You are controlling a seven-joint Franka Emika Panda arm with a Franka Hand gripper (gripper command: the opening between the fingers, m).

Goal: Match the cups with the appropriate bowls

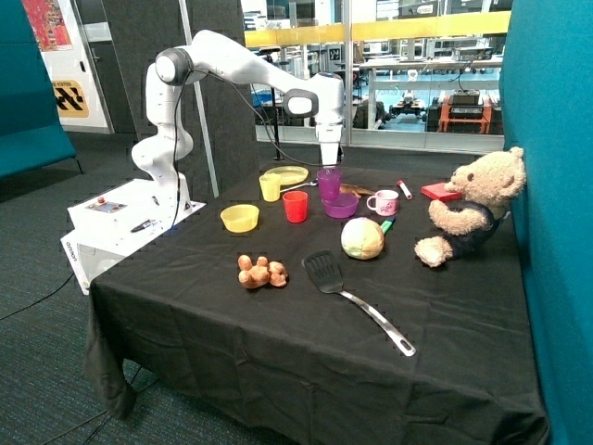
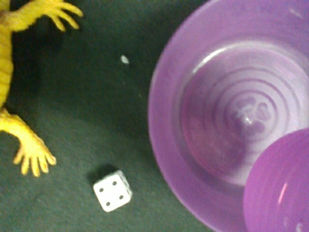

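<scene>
My gripper (image 1: 329, 169) is shut on the translucent purple cup (image 1: 329, 184) and holds it just above the purple bowl (image 1: 342, 208), toward the bowl's plate-side rim. In the wrist view the purple cup (image 2: 282, 188) overlaps the edge of the purple bowl (image 2: 212, 121), which holds nothing. The yellow cup (image 1: 270, 188) stands on the cloth beside a red cup (image 1: 296, 206). The yellow bowl (image 1: 240, 218) sits apart from them, toward the robot's base, with nothing in it.
A yellow-green plate (image 1: 287, 175) lies behind the cups and a white-and-pink mug (image 1: 383, 202) beside the purple bowl. A cabbage toy (image 1: 362, 238), spatula (image 1: 357, 298), orange toy (image 1: 261, 272) and teddy bear (image 1: 473, 209) lie nearby. A white die (image 2: 112, 190) and yellow lizard toy (image 2: 24, 140) are by the bowl.
</scene>
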